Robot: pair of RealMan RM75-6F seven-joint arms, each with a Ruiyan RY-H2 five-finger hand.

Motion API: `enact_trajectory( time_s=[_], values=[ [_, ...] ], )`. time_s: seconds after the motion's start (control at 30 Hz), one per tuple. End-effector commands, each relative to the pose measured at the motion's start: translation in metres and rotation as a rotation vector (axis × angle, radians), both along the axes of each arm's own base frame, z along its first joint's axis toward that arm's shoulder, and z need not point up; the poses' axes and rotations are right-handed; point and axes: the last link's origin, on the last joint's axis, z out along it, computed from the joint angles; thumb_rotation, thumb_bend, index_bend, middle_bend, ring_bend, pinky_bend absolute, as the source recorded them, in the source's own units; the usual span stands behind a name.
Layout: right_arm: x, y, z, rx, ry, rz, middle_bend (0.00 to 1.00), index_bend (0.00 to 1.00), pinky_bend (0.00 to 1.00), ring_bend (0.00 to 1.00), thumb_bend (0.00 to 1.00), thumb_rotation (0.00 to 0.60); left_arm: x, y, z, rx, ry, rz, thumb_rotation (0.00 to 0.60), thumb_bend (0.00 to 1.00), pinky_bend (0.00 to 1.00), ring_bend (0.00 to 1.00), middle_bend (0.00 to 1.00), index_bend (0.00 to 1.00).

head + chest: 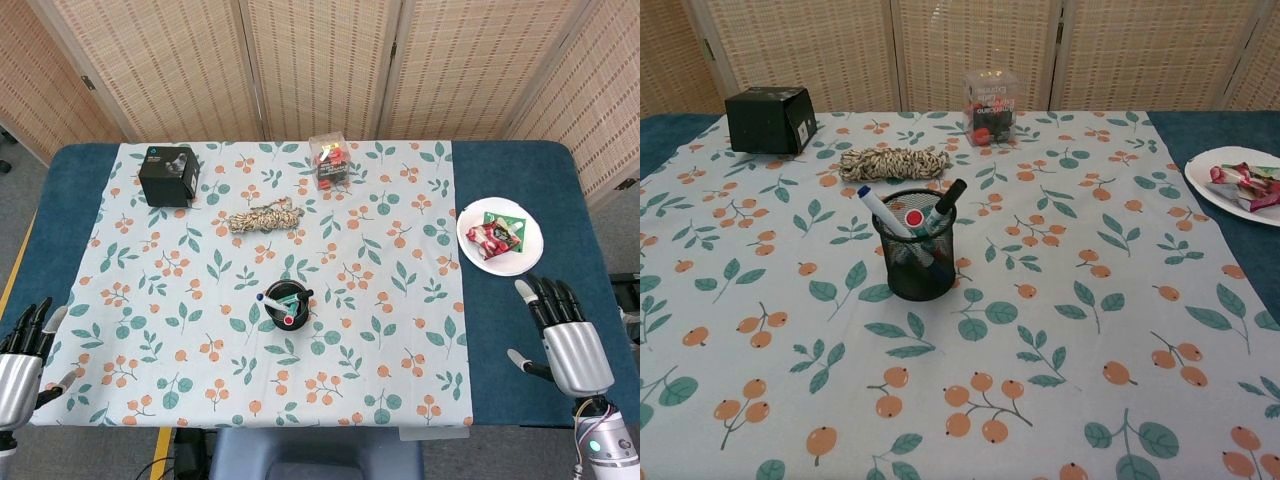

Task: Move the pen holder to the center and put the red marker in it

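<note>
A black mesh pen holder [286, 306] [914, 258] stands near the middle of the leaf-and-berry tablecloth. The red marker [913, 217] [288, 320] sits upright in it, beside a blue-capped marker [877, 208] and a black one [945, 199]. My left hand [20, 360] is at the lower left corner of the head view, off the table, fingers spread and holding nothing. My right hand [564, 335] hovers over the blue table edge at the lower right, fingers spread, holding nothing. Neither hand shows in the chest view.
A black box [166, 174] [767, 118] sits at the back left. A coil of rope [263, 217] [893, 161] lies behind the holder. A clear box of red items [330, 160] [989, 106] stands at the back. A white plate [524, 255] [1221, 185] with wrapped snacks is at the right.
</note>
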Motion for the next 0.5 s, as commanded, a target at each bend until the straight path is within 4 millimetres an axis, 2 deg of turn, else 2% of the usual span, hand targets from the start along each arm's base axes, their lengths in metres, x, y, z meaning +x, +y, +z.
enact_trajectory(
  time_s=[0.03, 0.17, 0.5],
  values=[
    [0.0, 0.0, 0.0, 0.0, -0.003, -0.003, 0.0, 0.0, 0.0, 0.0, 0.13, 0.6, -0.014, -0.009, -0.007, -0.001, 0.016, 0.029, 0.6, 0.07, 0.34, 0.0, 0.0, 0.0],
    [0.001, 0.002, 0.002, 0.0, -0.01, 0.002, 0.0, 0.0, 0.0, 0.0, 0.14, 0.6, -0.014, -0.007, -0.014, -0.033, -0.002, -0.011, 0.6, 0.07, 0.28, 0.0, 0.0, 0.0],
    [-0.001, 0.002, 0.005, 0.001, -0.018, -0.002, 0.0, 0.0, 0.0, 0.0, 0.14, 0.6, -0.012, -0.006, -0.021, -0.062, -0.007, -0.029, 0.6, 0.07, 0.25, 0.0, 0.0, 0.0]
  ],
)
